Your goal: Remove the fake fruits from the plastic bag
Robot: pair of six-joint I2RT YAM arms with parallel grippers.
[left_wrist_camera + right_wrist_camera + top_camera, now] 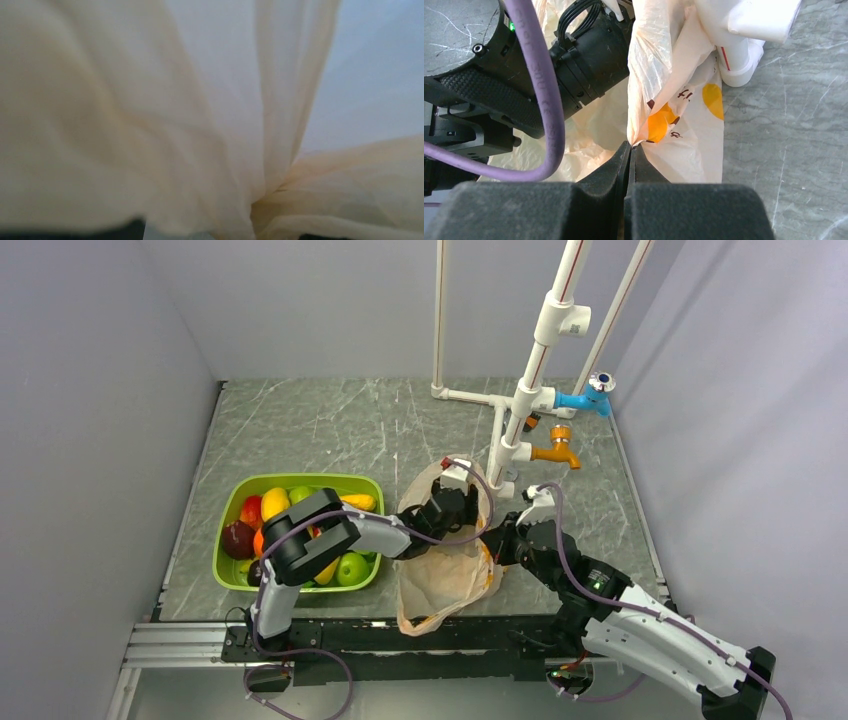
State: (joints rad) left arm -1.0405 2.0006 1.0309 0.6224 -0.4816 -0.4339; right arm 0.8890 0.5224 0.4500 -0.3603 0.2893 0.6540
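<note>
The plastic bag [445,585] lies on the table in front of the arms, its mouth held up. My left gripper [462,502] is pushed into that mouth. Its wrist view is filled by pale bag film [150,100], which hides the fingers. My right gripper [630,146] is shut on a fold of the bag's edge [659,100]; from above, the right gripper [495,540] sits at the bag's right side. No fake fruits show inside the bag; its inside can be seen from above.
A green tub [300,480] left of the bag holds several plastic fruits. A white pipe frame [520,410] with an orange tap [558,452] and a blue fitting [585,398] stands just behind the bag. The pipe foot [739,70] touches the bag.
</note>
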